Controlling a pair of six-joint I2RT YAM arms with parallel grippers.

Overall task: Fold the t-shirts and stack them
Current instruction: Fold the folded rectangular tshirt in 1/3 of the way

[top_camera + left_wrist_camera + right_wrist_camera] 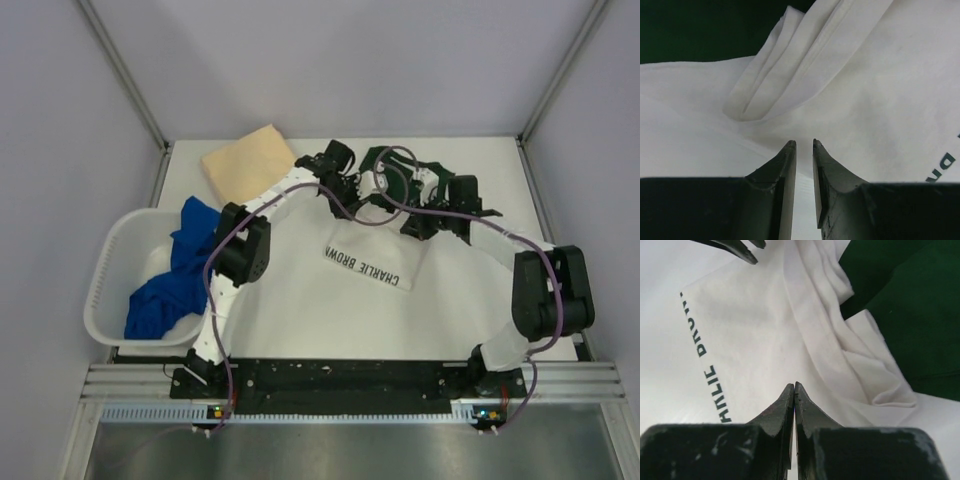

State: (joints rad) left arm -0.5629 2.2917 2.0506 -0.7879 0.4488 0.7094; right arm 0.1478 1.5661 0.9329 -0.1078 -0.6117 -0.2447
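Spread on the table point(500, 170): white t-shirt point(375, 262), black print up; over its folds, left gripper point(804, 145) parted by a slit, gripping nothing; right gripper point(794, 386) pressed tip to tip, nothing visibly pinched; tan t-shirt point(248, 160) far left; blue t-shirts point(165, 300) draped in basket point(103, 270).

The white shirt point(385, 245) mid-desk had dark green sleeves point(920, 315); its lettering point(368, 266) looked black, possibly very dark green. The tan shirt point(248, 160) at the far-left corner was plain. The blue shirts point(165, 300) at the left edge were bright, their basket point(103, 290) white.
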